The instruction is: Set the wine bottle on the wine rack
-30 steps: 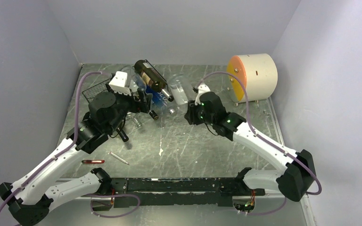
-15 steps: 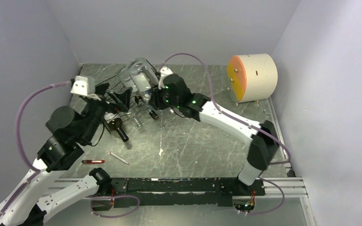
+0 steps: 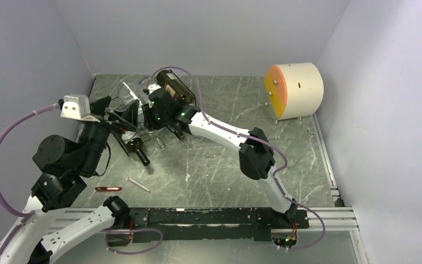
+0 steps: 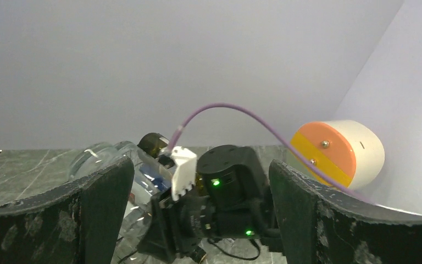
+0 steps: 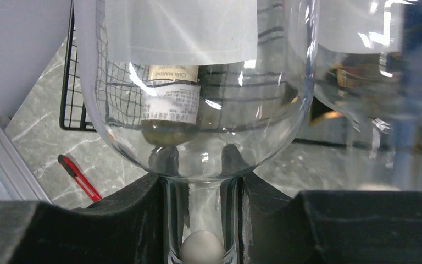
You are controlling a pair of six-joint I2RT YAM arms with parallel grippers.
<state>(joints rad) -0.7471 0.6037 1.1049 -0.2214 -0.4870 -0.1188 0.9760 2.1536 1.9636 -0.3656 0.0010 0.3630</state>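
The right gripper (image 5: 200, 212), pinching the clear wine bottle (image 5: 198, 110) by its neck, has swung further left, over the wine rack (image 5: 78, 93) at upper left. The left gripper (image 4: 198, 187) stays spread wide. Seating the bottle looks imminent.

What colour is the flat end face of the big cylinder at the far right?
Orange, on the cream cylindrical drum. It shows best in the top external view.

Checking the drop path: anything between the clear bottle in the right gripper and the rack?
Maybe: right gripper is shut on the neck of the clear bottle; seen through the glass, a labelled dark bottle lies beyond it, in front of the rack mesh.
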